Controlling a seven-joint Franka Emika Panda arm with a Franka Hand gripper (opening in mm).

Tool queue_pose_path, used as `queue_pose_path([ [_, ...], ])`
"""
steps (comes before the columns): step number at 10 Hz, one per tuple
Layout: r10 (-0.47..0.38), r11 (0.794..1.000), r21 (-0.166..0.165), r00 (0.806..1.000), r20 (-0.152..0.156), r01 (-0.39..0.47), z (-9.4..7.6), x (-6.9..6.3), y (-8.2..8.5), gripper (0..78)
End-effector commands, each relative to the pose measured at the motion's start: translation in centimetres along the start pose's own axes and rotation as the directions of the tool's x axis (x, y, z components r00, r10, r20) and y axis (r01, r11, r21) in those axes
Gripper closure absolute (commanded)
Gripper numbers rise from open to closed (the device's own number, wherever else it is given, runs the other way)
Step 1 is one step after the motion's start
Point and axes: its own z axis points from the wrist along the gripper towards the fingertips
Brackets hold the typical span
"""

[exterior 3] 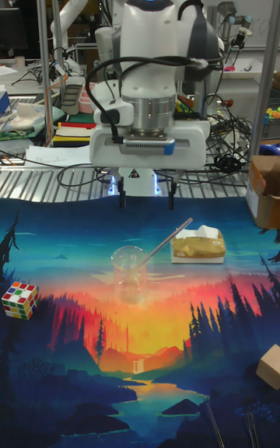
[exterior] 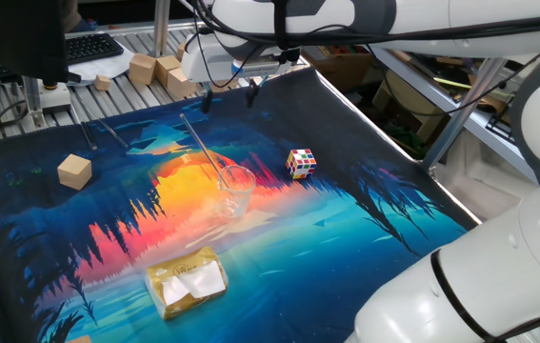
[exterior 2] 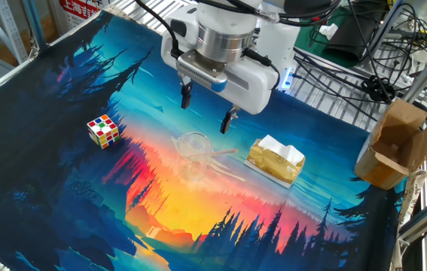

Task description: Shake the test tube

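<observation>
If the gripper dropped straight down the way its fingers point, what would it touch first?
Probably the clear cup or the test tube in it. The open gripper hangs high, about over the clear cup holding the test tube, though depth is uncertain.

Arm: one white Franka Panda arm reaches in over the sunset-print mat (exterior 2: 62, 113) from its far edge, wrist pointing straight down in the tall fixed view.
Wrist: grey cylindrical flange above a wide white hand block, cables looping along its side.
Gripper (exterior 2: 206, 108): hangs above the mat, clear of its surface, about over the clear cup.
Jaws: spread wide apart, with empty air between them.
Fingers (exterior 2: 186, 95): two short dark tips, pointing down toward the mat, nothing held.
Contact: none; fingertips float above the mat.
Second body part: a large white arm link fills the near right corner in one fixed view.
</observation>
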Motion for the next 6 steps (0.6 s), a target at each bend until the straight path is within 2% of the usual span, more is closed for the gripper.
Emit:
queue_pose_path([
  [1,0.142,0.99,0.006,0.989,-0.028,-0.142,-3.09,-0.34,7.2,0.4],
  [6,0.152,0.988,0.005,0.988,-0.031,-0.152,-3.4,-1.04,8.16,0.4],
])
